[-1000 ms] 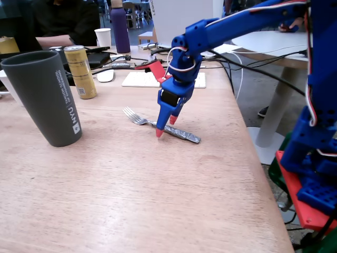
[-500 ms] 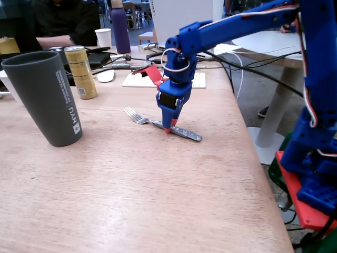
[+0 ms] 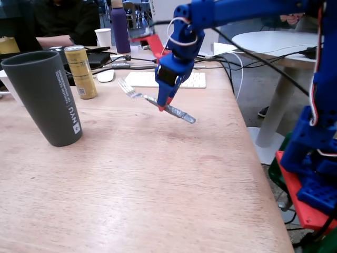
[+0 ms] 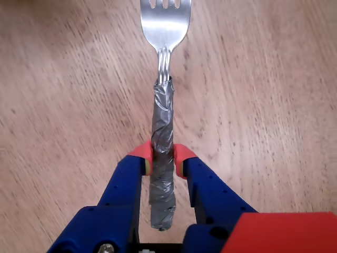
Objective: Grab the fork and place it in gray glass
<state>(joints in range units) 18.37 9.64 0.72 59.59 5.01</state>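
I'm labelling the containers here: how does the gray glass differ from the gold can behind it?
The gray glass is taller and wider than the gold can. The glass is matte dark gray and tapered, with an open rim; the can is slim, straight-sided and gold. Both stand upright on the wooden table.

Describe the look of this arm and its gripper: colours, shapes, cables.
The arm is built of bright blue blocky plastic segments, with red and white wires looped at the wrist and black cables trailing behind. Its base sits on a red plate. The gripper has two blue fingers that taper to small red tips; a red plastic part shows at the lower right of the wrist view.
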